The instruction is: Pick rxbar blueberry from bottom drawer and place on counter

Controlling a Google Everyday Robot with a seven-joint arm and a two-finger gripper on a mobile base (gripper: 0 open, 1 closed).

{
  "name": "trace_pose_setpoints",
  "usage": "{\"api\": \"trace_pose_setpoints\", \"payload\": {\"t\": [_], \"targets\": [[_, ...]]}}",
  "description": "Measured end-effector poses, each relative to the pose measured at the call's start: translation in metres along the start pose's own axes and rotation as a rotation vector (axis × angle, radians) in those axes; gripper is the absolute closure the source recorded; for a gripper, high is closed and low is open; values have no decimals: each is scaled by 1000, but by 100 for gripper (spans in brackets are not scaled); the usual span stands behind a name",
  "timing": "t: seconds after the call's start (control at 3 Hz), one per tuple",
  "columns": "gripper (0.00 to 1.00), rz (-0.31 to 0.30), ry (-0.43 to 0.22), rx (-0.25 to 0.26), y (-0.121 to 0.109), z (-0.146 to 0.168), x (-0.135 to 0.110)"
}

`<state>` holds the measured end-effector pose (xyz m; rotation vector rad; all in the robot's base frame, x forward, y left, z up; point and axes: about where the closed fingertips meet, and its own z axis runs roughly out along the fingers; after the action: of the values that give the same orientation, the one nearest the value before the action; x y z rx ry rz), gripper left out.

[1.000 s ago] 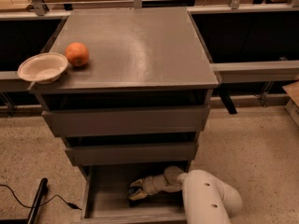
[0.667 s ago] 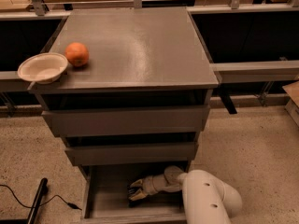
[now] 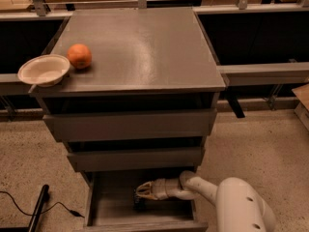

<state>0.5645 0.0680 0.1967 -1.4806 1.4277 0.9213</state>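
Note:
The bottom drawer (image 3: 108,210) is pulled open below two shut drawers. My gripper (image 3: 144,191) reaches into it from the right, low over the drawer floor, pointing left. A small dark bar, the rxbar blueberry (image 3: 139,203), lies right under the gripper's tip, partly hidden by it. I cannot tell whether the gripper touches it. The counter (image 3: 145,47) is the grey-brown top of the cabinet, above.
An orange (image 3: 79,56) and a pale bowl (image 3: 44,69) sit at the counter's left edge. My white arm (image 3: 241,208) fills the lower right. A black pole and cable (image 3: 37,210) lie on the floor at the left. Pale tables stand behind.

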Motion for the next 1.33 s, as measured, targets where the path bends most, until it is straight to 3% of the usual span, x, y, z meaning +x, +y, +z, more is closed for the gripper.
{"api": "trace_pose_setpoints", "payload": {"t": [0.33, 0.67, 1.33], "targets": [[100, -84, -79, 31, 2, -27, -47], [100, -127, -113, 44, 7, -40, -69], [100, -283, -130, 93, 27, -88, -140]]}}
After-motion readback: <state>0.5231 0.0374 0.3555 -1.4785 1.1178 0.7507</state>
